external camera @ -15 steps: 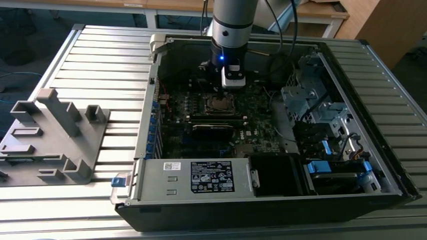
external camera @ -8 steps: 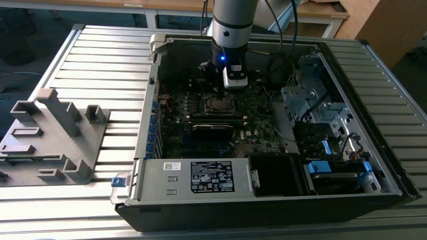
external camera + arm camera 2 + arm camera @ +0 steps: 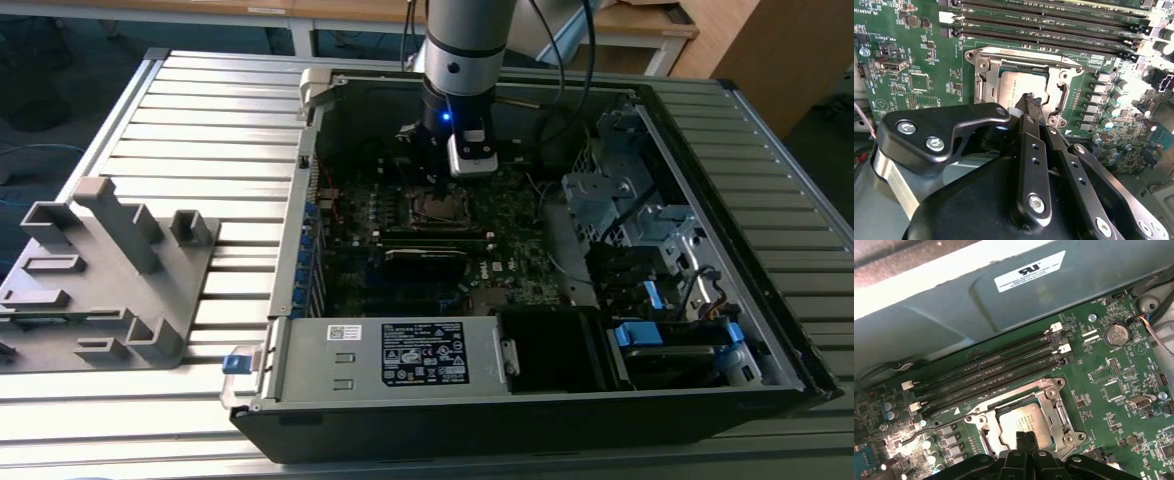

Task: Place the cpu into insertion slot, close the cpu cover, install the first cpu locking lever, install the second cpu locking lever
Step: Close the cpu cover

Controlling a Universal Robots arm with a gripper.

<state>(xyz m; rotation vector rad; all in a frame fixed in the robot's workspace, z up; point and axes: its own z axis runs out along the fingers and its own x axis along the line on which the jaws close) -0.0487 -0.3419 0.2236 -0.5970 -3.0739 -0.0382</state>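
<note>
One cpu (image 3: 1021, 426) lies flat in the insertion slot (image 3: 438, 210), with the silver cpu cover (image 3: 1026, 57) lying down around it. My hand (image 3: 1026, 436) hangs at the chip's edge, clenched with its tips pressed together, inside the open computer case (image 3: 534, 425) on the slatted desk (image 3: 200, 100).

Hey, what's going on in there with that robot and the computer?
A robot arm is reaching down into an open computer case that lies on a slatted table. Its gripper is shut, with its tips at the edge of the cpu, which sits in place on the green board. The silver cover lies flat around the cpu. I can't tell whether the locking levers are latched.
</note>
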